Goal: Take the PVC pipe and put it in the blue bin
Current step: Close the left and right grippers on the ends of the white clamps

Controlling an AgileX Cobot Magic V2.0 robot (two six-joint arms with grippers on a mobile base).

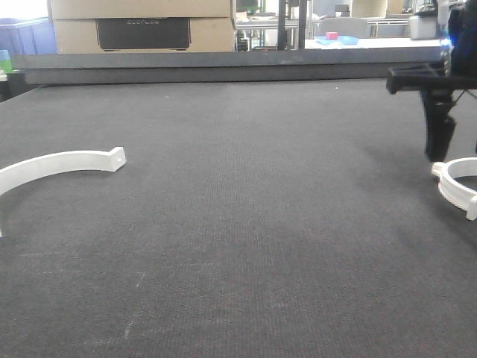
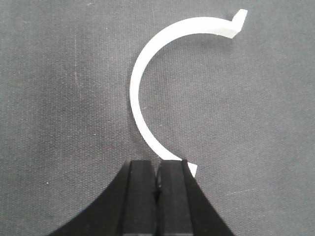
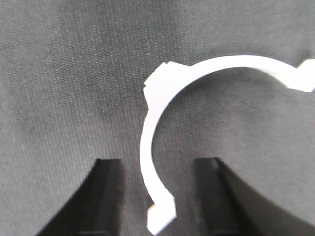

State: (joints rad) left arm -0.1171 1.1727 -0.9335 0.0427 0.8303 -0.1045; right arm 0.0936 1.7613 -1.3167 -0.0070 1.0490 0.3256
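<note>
Right claw [image 3: 157, 164] is straddling PVC pipe [image 3: 151, 128], spread wide: likely light, stiff, slick; pinch thin band. Left claw [image 2: 157, 164] sitting closed.

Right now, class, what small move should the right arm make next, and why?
Probably close the right gripper, perhaps after lowering slightly: its fingers stand open on either side of the curved white PVC pipe piece, which lies flat on the dark mat. Height above it is unclear.
</note>
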